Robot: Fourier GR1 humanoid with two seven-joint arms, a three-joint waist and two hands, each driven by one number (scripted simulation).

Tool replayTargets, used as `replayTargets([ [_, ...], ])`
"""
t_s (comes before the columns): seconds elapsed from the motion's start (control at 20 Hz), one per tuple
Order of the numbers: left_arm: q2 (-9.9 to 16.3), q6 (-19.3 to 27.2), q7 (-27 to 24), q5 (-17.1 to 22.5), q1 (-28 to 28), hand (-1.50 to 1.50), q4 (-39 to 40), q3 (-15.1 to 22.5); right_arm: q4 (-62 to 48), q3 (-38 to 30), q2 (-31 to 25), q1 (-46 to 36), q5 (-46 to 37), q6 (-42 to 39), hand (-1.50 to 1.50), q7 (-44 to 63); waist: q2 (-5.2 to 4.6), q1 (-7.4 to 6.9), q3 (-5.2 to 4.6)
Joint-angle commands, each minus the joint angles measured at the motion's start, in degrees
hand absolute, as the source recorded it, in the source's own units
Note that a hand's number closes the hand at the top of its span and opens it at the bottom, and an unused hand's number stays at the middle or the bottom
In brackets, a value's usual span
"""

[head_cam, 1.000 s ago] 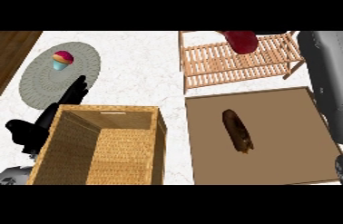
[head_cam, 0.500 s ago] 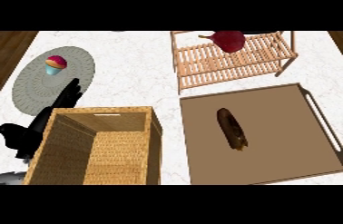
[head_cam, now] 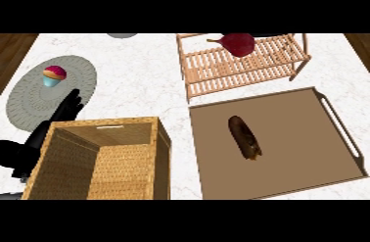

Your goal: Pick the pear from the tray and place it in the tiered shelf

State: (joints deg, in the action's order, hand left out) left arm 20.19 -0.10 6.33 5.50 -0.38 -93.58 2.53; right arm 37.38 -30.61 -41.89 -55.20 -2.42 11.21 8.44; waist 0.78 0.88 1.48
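You see the dark red pear resting on the slatted wooden tiered shelf, off the brown tray. Your left hand shows straight, empty fingers, partly hidden behind the woven wicker basket. Your right hand is out of view.

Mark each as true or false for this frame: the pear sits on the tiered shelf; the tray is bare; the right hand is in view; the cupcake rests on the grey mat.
1. The pear sits on the tiered shelf. True.
2. The tray is bare. False: a dark brown oblong item lies on it.
3. The right hand is in view. False: only the left hand shows, beside the wicker basket.
4. The cupcake rests on the grey mat. True.
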Motion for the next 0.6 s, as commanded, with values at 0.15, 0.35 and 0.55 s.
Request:
replayTargets([
  [0.15,-2.9,-0.3,1.3,-2.4,3.6,0.00,5.8,4.2,-0.8,-3.9,-8.0,8.8,4.3,-13.2,-1.50,-6.3,-1.05,0.78,-1.37],
  [0.35,-3.6,-1.1,-1.0,-2.6,3.0,0.00,7.7,3.9,-1.7,-4.3,-9.9,10.7,5.0,-17.5,-1.50,-8.9,-1.25,0.18,-1.43],
  [0.55,-3.9,-1.4,-1.3,-4.0,3.7,0.00,6.8,5.0,-3.6,-3.9,-11.7,11.6,4.1,-18.0,-1.50,-8.9,-1.34,-0.78,-1.44],
])
